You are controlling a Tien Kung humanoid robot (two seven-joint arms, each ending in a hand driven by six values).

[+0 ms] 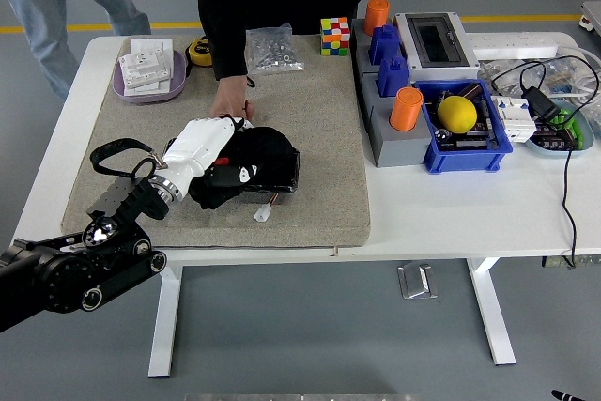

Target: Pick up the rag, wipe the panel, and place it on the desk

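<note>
A black rag (pixel 264 150) lies bunched on a flat black panel (pixel 283 181) in the middle of the beige mat (pixel 319 110). My left hand (pixel 222 149), white with a black arm coming from the lower left, presses on the rag's left part with its fingers curled into the cloth. A person at the far side rests a hand (pixel 228 104) on the mat at the panel's far edge, just behind my hand. Most of the panel is hidden under the rag. A small white connector (pixel 262 215) pokes out in front of the panel.
A purple tray (pixel 125 87) with cards sits at the far left, and a bag of screws (pixel 271 49) and a colour cube (pixel 334 35) at the back. Grey stand with blue and orange parts (pixel 392 72), blue bin with yellow ball (pixel 457 114) and cables (pixel 545 100) fill the right.
</note>
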